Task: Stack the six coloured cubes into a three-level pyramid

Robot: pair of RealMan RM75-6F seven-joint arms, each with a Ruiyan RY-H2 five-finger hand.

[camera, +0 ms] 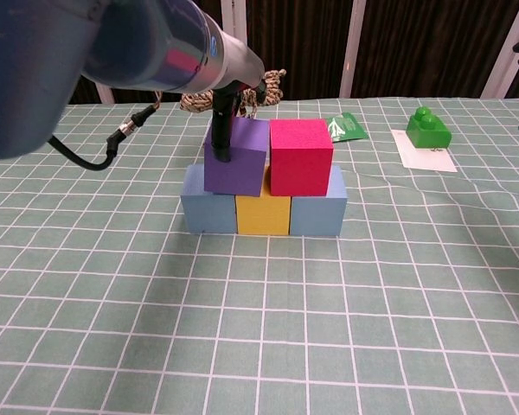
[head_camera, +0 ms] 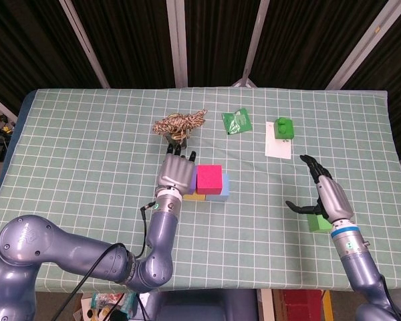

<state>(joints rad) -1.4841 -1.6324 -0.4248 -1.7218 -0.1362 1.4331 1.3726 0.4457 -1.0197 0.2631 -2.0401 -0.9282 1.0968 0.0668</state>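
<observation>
Head view: my left hand (head_camera: pixel 177 174) covers the purple cube beside the pink cube (head_camera: pixel 208 178); my right hand (head_camera: pixel 326 196), fingers spread and holding nothing, hovers by the green cube (head_camera: pixel 317 223) at four o'clock.

Chest view: fingers clamp the purple cube (camera: pixel 235 157) on the blue cube (camera: pixel 208 210) and yellow cube (camera: pixel 263 213); I should square it before letting go. Checked green table (camera: pixel 259 328), dark slatted wall.

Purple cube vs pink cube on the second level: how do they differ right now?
The purple cube sits tilted with the left robot hand on it; the pink cube sits square, untouched. Purple overhangs the left blue cube; pink is right of it. Both look the same size.
</observation>
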